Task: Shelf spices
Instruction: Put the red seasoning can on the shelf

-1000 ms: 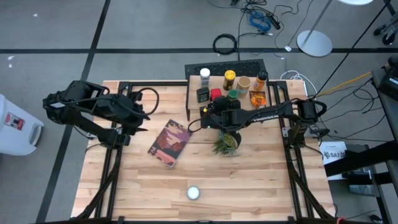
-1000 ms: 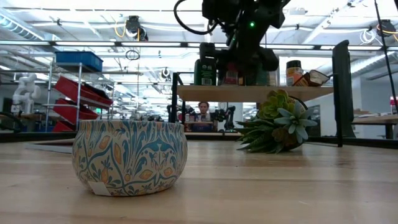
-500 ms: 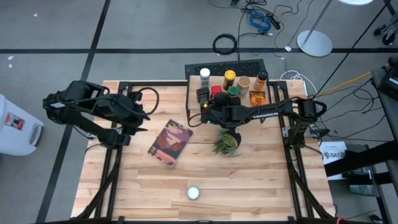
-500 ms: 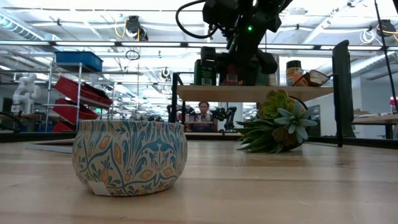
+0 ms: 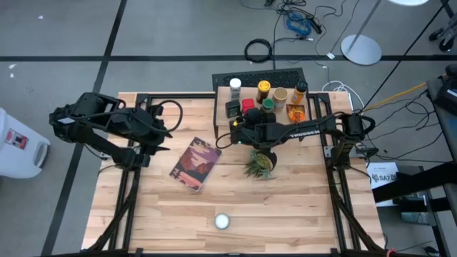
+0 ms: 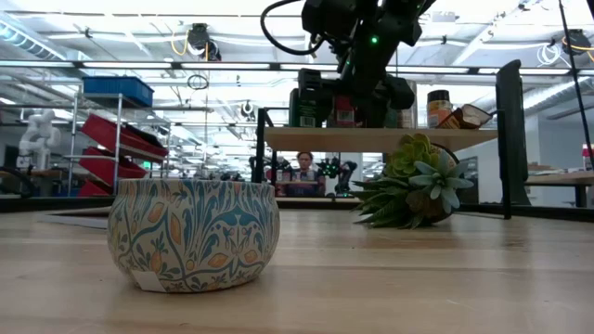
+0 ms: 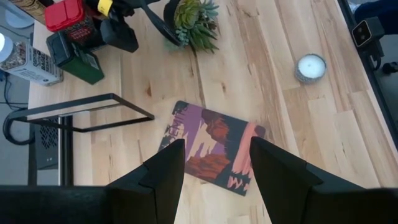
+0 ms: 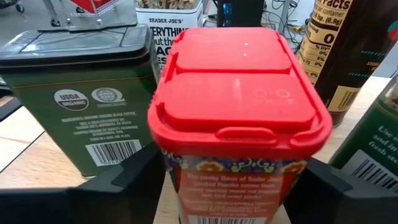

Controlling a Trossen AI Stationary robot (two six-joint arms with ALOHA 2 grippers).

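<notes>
While my right gripper [image 8: 227, 180] sits at the shelf [image 5: 223, 94] with fingers spread either side of the red-lidded tin [image 8: 233, 106] (not pinching it), that tin stands beside the green tin [image 8: 81, 106]. My left gripper [image 7: 214, 168] waits open above the book [image 7: 214, 146].

My right pincer [image 5: 244, 123] reaches onto the shelf [image 5: 222, 94]. Between my fingers stands the red-lidded tin [image 8: 239, 93], with the dark green tin [image 8: 81, 99] just beside it; the white-topped jar [image 5: 235, 86], the yellow-topped jar [image 5: 263, 87], the tan-topped jar [image 5: 280, 94] and the orange packet [image 5: 295, 112] stand beyond. Behind my wrist, on the wooden table [image 5: 300, 207], lie the potted plant [image 5: 259, 163] and the maroon book [image 5: 196, 163]; the patterned round tin [image 5: 222, 220] sits well apart.
</notes>
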